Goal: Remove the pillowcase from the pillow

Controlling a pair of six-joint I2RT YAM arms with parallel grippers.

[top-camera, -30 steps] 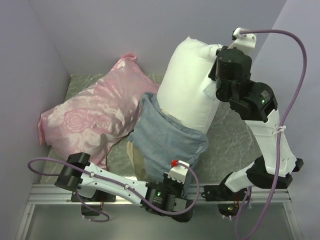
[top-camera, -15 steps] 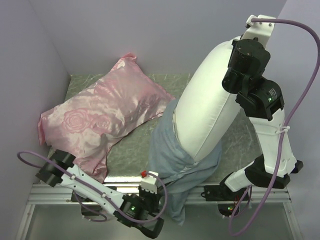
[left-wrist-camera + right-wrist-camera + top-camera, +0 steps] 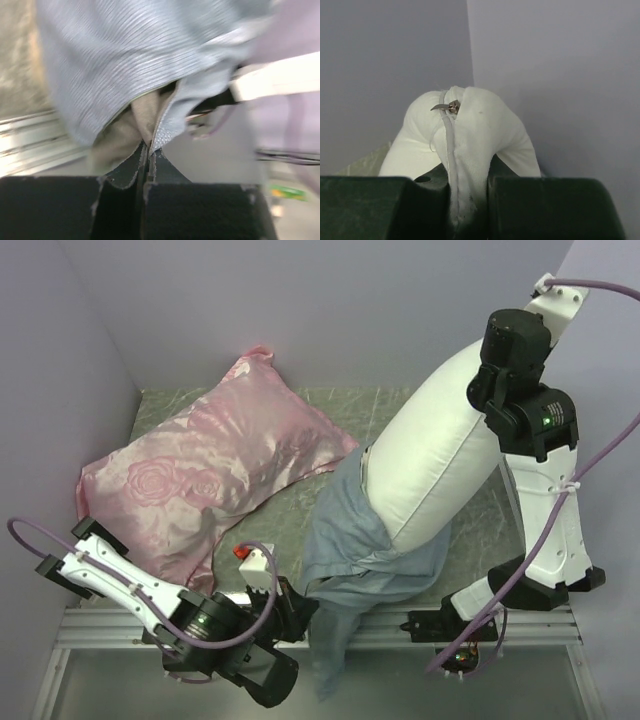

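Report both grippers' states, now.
Left gripper: closed, pinching the pillowcase edge.
Right gripper: closed, clamped on the pillow at its zipper seam.

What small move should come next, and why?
Probably draw the left tool, shut on the pillowcase, away from the pillow: the pillowcase wraps only its lower end, while the right tool holds its top raised.

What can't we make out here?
Left wrist: blur smears everything behind the left gripper.
Right wrist: the right gripper blocks the pillow below its corner.
Top view: how far the pillow reaches inside the pillowcase; cloth hides its lower end.
Top view: the right grip, hidden under the arm.
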